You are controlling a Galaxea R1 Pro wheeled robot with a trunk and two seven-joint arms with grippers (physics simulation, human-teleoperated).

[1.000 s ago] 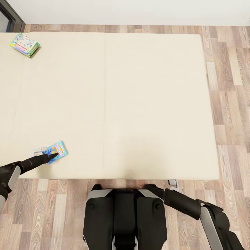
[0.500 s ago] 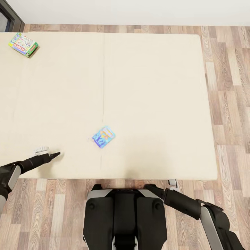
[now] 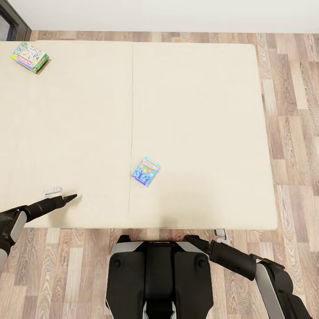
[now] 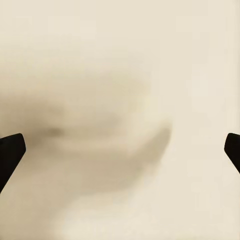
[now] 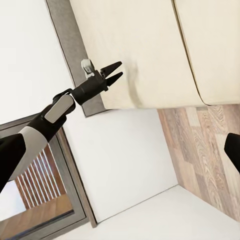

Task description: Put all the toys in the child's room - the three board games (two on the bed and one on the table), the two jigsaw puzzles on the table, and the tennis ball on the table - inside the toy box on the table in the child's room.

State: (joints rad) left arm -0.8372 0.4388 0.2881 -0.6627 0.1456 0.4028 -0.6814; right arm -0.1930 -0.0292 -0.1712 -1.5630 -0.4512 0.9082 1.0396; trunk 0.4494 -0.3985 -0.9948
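The blue board game [image 3: 145, 171] lies flat near the middle of the bed's beige mattress [image 3: 190, 110], a little toward the near edge. A second board game [image 3: 30, 56], green-white with a red band, rests at the far left corner. My left gripper [image 3: 71, 196] hovers low over the mattress at the near left, open and empty, well left of the blue box. The right wrist view shows that left gripper [image 5: 114, 71] with its fingers apart. My right gripper [image 3: 190, 239] hangs beside my trunk off the bed's near edge, one fingertip [image 5: 233, 150] at each side edge of its picture, nothing held.
Wood floor [image 3: 292, 110] runs along the right side and near edge of the bed. A white wall [image 3: 159, 13] stands behind it. A dark window frame [image 3: 13, 22] sits at the far left corner. The grey bed frame [image 5: 75, 60] borders the mattress.
The blue board game has slid right across the mattress, from beside my left fingertips to near the bed's middle. The left gripper holds the same place, empty.
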